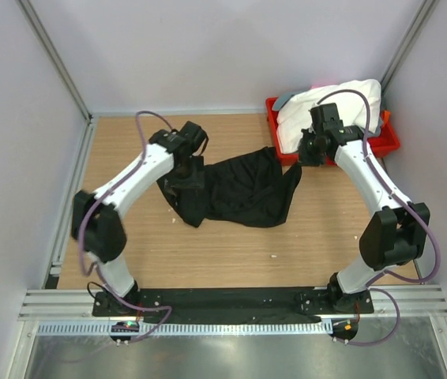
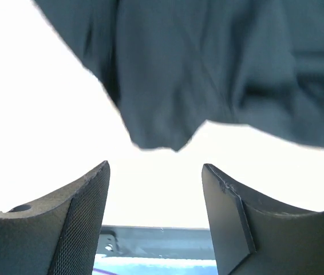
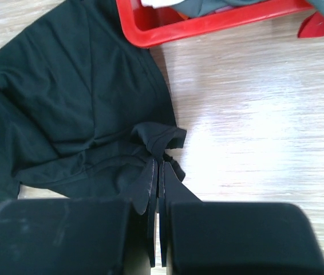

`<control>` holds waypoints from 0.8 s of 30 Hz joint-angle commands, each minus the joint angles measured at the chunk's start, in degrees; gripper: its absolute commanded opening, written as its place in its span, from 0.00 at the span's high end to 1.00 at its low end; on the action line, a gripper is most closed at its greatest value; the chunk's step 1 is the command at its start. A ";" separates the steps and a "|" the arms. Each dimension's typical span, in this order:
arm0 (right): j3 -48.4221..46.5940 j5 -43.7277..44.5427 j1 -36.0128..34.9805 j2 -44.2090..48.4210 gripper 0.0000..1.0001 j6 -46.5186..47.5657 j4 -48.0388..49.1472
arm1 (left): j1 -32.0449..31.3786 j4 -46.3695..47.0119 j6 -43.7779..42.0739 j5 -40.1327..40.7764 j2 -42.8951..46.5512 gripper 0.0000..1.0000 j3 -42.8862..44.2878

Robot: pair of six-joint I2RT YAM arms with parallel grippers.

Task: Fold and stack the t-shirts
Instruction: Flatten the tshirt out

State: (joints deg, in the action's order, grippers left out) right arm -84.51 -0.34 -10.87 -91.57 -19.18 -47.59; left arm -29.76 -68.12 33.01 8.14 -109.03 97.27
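The black t-shirt [image 1: 239,189] lies crumpled on the wooden table [image 1: 129,150]. My right gripper [image 1: 302,154] is shut on a bunched edge of its right side; the right wrist view shows the jaws [image 3: 159,163] pinching the black t-shirt [image 3: 76,103]. My left gripper [image 1: 185,178] hovers over the shirt's left part, open and empty [image 2: 156,172], with the black fabric [image 2: 208,63] just beyond the fingertips. The white t-shirt [image 1: 334,106] is heaped in the red tray [image 1: 388,140]. A bit of the grey t-shirt [image 1: 287,99] shows at the tray's back left.
The red tray [image 3: 208,24] stands at the back right corner, just beyond my right gripper. Pale walls close in the table on three sides. A metal rail [image 1: 231,304] with the arm bases runs along the near edge.
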 commanded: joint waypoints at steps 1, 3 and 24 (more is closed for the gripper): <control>1.62 -1.94 -0.11 2.89 0.99 0.37 1.98 | -0.38 6.76 6.00 2.06 16.18 0.34 -11.02; 2.50 -2.21 -0.11 3.50 0.99 0.46 2.42 | -1.70 10.36 8.63 1.18 19.63 0.35 -19.17; 7.52 -4.58 -0.20 6.58 0.99 0.46 3.47 | -3.55 43.60 15.59 -5.68 21.32 0.38 -43.84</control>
State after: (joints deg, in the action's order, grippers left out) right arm -76.90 -4.25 -10.87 -87.50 -19.27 -45.32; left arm -33.26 -28.49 47.68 2.00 -86.59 51.31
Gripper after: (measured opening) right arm 0.034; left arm 0.631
